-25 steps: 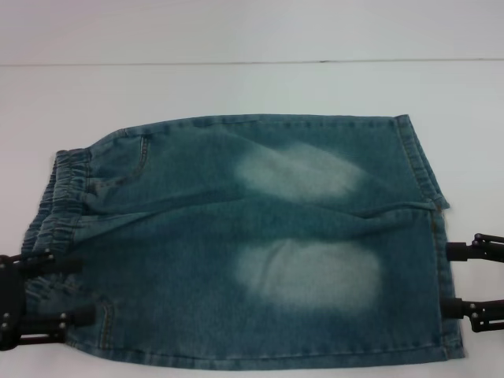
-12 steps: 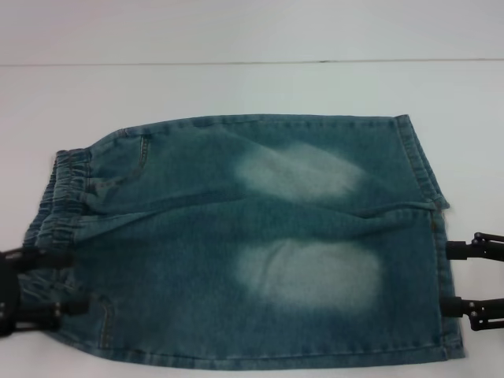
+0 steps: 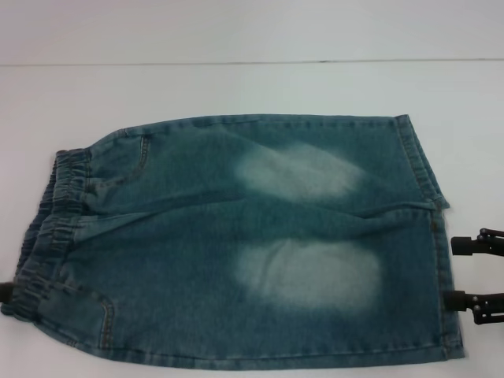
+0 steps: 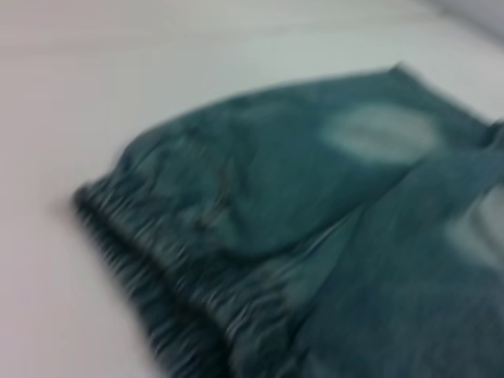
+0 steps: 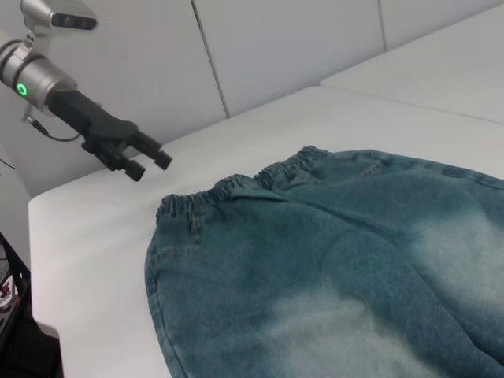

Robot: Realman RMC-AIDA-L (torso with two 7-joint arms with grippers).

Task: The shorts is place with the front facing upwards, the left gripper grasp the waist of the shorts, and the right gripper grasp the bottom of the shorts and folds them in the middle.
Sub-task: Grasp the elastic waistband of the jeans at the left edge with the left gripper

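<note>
Even, soft, bright light; heavy motion blur over the shorts (image 4: pixel 315 236) in the left wrist view.

Shorts (image 3: pixel 236 244): blue-green faded denim, spread flat on the table, two pale bleached patches facing up, one on each leg.
Waist (image 3: pixel 49 228): gathered elastic band, ruffled, at the robot's left end; it lies on the table with nothing gripping it.
Bottom (image 3: pixel 429 213): straight stitched leg hems at the robot's right end, flat, with a small notch where the legs meet.
Pocket seam: curved stitching near the waist; the blurred left wrist view perhaps shows a slight fold there.
</note>
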